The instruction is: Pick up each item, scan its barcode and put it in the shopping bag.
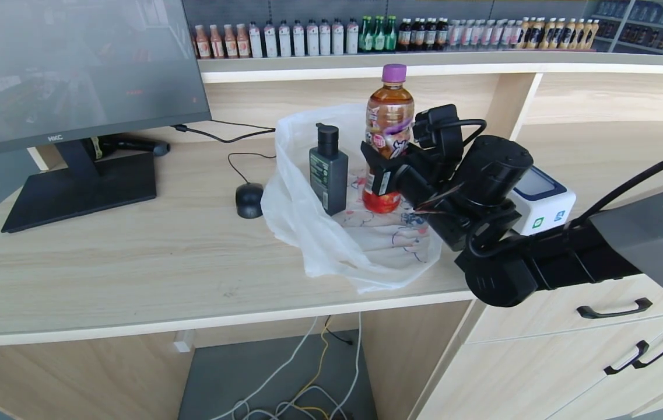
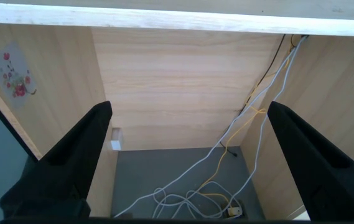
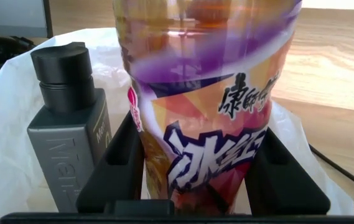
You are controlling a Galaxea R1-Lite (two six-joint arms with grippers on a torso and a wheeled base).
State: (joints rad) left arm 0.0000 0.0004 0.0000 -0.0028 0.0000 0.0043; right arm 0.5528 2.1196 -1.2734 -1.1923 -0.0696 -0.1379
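Note:
An orange tea bottle (image 1: 389, 116) with a purple cap stands upright on the opened white shopping bag (image 1: 331, 245) on the counter. My right gripper (image 1: 386, 168) is shut on its lower half; the fingers (image 3: 117, 162) press on both sides of the tea bottle's (image 3: 208, 93) label. A dark grey pump bottle (image 1: 328, 172) stands in the bag just left of it, also close beside the gripper as the dark bottle (image 3: 68, 143) against the bag's white plastic (image 3: 2, 124). My left gripper (image 2: 189, 162) hangs open below the counter, facing cables.
A white box-shaped scanner (image 1: 544, 204) sits right of the bag, behind my right arm. A mouse (image 1: 249, 199) lies left of the bag, and a monitor (image 1: 74, 64) on its stand fills the left rear. Bare counter (image 1: 133, 274) lies in front.

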